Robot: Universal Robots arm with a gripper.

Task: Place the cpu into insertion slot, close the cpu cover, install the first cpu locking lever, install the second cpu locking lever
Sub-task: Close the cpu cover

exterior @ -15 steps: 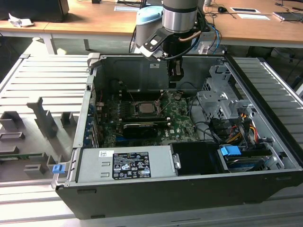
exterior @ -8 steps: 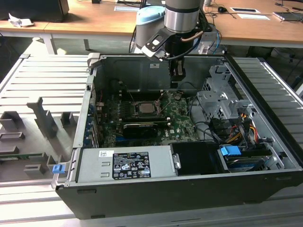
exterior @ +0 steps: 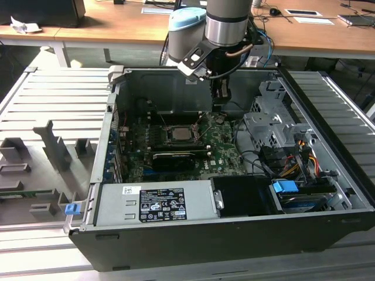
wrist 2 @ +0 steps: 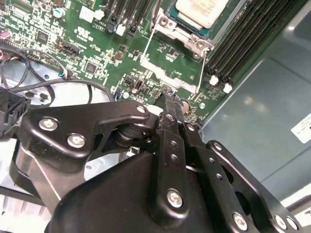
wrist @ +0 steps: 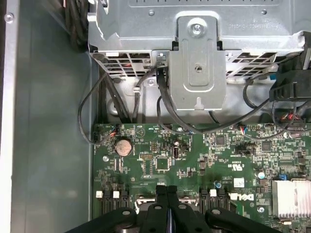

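End effector is clenched w/ nothing inside; cpu looks light, stiff, fragile: hold by edges only.

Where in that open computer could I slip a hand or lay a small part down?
Bare room: the grey case panel between the case edge and the green board, and the ribbed table at the exterior view's right. Crowded: the cables by the drive cage, and the green board around the gripper.
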